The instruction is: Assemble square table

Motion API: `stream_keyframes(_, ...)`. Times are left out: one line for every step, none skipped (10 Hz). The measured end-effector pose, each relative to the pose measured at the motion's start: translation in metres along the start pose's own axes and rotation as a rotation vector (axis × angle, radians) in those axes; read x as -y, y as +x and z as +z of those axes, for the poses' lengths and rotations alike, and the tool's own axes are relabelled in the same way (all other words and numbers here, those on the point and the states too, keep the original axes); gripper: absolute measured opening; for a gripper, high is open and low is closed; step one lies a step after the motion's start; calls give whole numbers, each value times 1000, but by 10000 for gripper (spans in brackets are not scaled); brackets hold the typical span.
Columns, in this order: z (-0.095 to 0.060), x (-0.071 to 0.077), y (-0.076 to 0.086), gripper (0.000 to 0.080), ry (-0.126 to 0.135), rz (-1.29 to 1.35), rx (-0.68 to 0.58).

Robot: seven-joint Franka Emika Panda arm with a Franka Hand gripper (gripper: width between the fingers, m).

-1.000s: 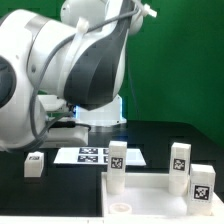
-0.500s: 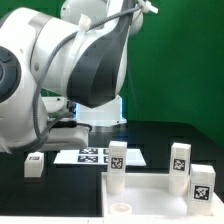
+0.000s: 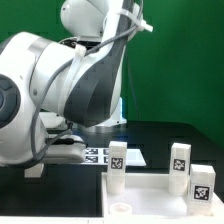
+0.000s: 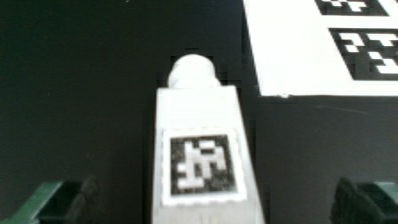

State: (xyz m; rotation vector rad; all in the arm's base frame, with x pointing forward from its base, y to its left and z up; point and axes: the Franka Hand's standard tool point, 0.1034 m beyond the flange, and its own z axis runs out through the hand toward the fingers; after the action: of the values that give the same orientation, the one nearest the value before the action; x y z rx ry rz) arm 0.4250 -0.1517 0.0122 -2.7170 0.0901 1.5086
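I count three white block legs standing upright in the exterior view: one (image 3: pixel 117 156), a second (image 3: pixel 180 158), and a third (image 3: pixel 201 182). A fourth leg (image 4: pixel 201 135) fills my wrist view. There is one square tabletop (image 3: pixel 150 195), one marker board (image 3: pixel 99 154), and one arm with a single gripper (image 4: pixel 199 200), showing two fingertips (image 4: pixel 50 198).
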Motion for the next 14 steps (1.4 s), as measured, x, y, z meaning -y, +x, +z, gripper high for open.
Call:
stream_keyframes(5, 0, 0, 649, -2, 29, 16)
stream_keyframes(6, 3, 2, 649, -4, 31, 17)
stream_keyframes(6, 2, 2, 649, -3, 32, 15)
stream_keyframes(6, 1, 2, 527, -2, 33, 15)
stream_keyframes(6, 1, 2, 527, -1, 33, 15)
stream_keyframes(6, 1, 2, 384, -1, 34, 15)
stream_keyframes(6, 1, 2, 280, 0, 34, 15)
stream_keyframes(6, 0, 2, 280, 0, 34, 12)
stream_keyframes(0, 1, -1, 281, 1, 28, 2)
stream_keyframes(-21, 7, -17, 281, 19, 8, 13)
stream_keyframes(-48, 9, -33, 281, 49, -3, 10)
stream_keyframes(-76, 2, -34, 281, 37, -27, -102)
stream_keyframes(-85, 0, -39, 281, 11, -40, -201)
stream_keyframes(-81, 1, -39, 281, 14, -39, -259)
